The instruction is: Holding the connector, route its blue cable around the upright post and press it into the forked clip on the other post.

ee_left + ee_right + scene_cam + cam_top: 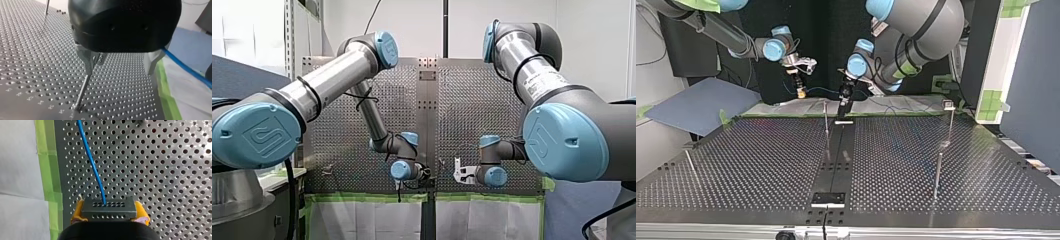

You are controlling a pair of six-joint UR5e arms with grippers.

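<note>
Right gripper [109, 214] clamped on black connector [109, 208], blue cable [91, 162] leading over perforated table [162, 170], left gripper [119, 72] fingers [88, 62] spread wide, empty, upright post [82, 93] beside 1 finger.

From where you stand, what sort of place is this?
Likely a robotics lab bench: a perforated table with upright posts, green tape along its edge, and my right tool shut on a connector trailing a blue cable.

A robotics laboratory, by the evidence: left arm [327, 82] and right arm [537, 80], both grey-and-blue industrial units, stand at a perforated metal table [761, 165] with steel posts [938, 172] fixed in its holes. Green tape [47, 170] borders white sheeting [17, 157] along the edge — plain white wall [592, 40] and slotted metal upright [288, 35] behind.
</note>
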